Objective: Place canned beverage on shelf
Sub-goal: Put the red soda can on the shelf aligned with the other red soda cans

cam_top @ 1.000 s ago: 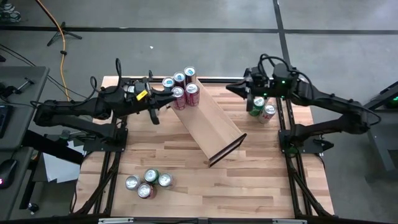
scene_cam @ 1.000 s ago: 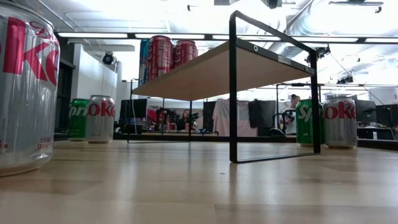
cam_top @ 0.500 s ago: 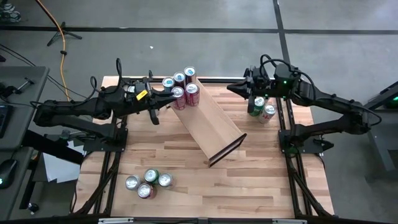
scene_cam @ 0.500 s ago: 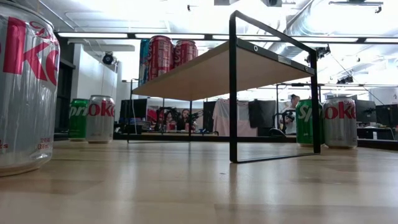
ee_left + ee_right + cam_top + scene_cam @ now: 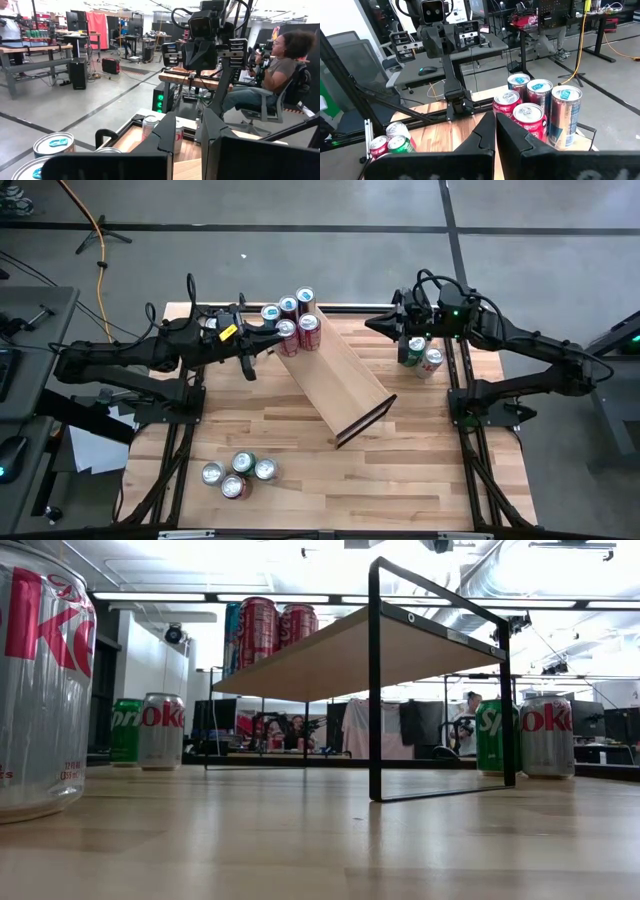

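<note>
In the high view, the shelf (image 5: 335, 380) lies diagonally in the middle of the table (image 5: 400, 470), and five cans (image 5: 296, 320) stand together on its far end. The left gripper (image 5: 262, 345) is beside this end of the shelf, near the cans, with its fingers closed and holding nothing. The right gripper (image 5: 377, 322) is above the far right part of the table, also closed and empty. Two cans (image 5: 422, 355) stand on the table just beside the right arm, and four cans (image 5: 237, 473) make a group on the near left part of the table.

In the low view, the shelf plank (image 5: 340, 655) is seen from below on its black frame (image 5: 375, 680), with red cans (image 5: 272, 630) on top at the far end. A large can (image 5: 45, 680) is very near the camera, and other cans stand on the table on both sides.

In the left wrist view, the closed fingers (image 5: 170, 132) point across the table to the right arm, and a person (image 5: 270, 75) sits behind it.

In the right wrist view, the closed fingers (image 5: 490, 132) point to the cans on the shelf (image 5: 537, 107).

I judge that no can is in hand now, so the step is between two placements. The next move needs one gripper to open, go to a can on the table and take it; the two cans near the right arm seem the easiest
</note>
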